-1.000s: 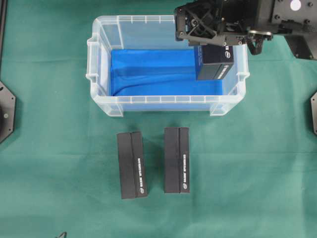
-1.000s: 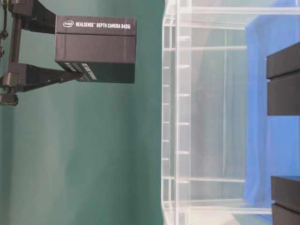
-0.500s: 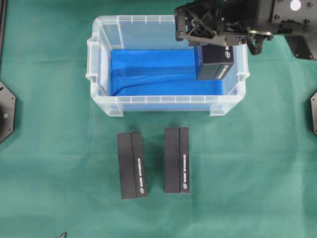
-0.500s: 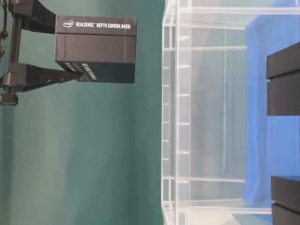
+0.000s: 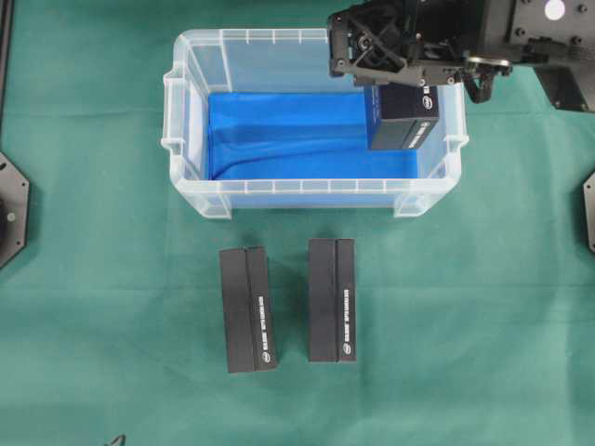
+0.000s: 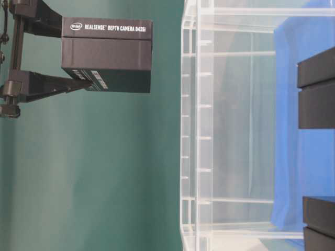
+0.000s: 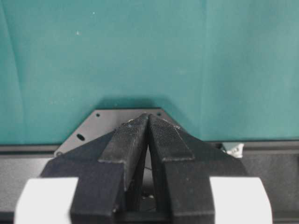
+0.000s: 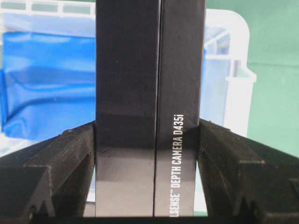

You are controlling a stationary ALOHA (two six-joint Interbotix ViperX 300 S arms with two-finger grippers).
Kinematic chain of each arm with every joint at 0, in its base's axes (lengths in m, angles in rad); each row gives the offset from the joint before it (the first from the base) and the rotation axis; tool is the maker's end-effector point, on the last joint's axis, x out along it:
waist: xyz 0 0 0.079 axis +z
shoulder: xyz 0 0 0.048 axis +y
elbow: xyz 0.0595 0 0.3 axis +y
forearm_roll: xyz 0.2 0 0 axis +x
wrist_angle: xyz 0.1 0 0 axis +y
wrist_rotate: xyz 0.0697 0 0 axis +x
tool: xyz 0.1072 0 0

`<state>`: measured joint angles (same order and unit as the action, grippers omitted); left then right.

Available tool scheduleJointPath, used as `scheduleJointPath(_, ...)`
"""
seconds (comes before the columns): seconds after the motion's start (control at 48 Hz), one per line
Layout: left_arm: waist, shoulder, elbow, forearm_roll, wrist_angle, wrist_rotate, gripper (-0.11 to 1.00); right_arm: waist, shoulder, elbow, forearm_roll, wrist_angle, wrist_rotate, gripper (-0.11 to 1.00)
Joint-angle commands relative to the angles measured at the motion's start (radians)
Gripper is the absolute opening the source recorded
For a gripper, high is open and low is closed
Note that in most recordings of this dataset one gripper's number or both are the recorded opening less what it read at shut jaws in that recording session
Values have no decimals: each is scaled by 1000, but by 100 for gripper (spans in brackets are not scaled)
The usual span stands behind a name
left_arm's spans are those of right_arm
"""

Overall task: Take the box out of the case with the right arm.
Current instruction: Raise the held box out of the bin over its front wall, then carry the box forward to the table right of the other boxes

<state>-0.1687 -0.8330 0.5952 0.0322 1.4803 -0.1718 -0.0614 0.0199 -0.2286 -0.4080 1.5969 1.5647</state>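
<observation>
The black box [image 5: 404,116] printed "RealSense Depth Camera D435i" hangs in the air over the right end of the case [image 5: 177,111]. My right gripper [image 5: 400,79] is shut on the box, one lattice finger pressed to each long side. The right wrist view shows the box [image 8: 149,107] upright between the right gripper [image 8: 148,135], with the case's blue lining below. In the turned table-level view the box [image 6: 107,55] is clear of the case's rim [image 6: 189,130], apart from it. My left gripper [image 7: 148,119] is shut on nothing, over a black plate.
Two more black boxes [image 5: 248,308] [image 5: 332,299] lie side by side on the green cloth in front of the case. Black arm bases sit at the left edge [image 5: 11,209] and the right edge [image 5: 588,214].
</observation>
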Motion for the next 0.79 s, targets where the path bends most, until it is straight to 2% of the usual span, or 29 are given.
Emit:
scheduleJointPath(0.0, 0, 3, -11, 0, -5, 2, 0, 5, -38, -26, -5, 0, -2, 65)
scheduleJointPath(0.333, 0, 3, -11, 0, -5, 2, 0, 29, -40, -26, -2, 5, -2, 65)
scheduleJointPath(0.771, 2, 8, -11, 0, -5, -2, 0, 141, -46, -28, 8, 64, 18, 65)
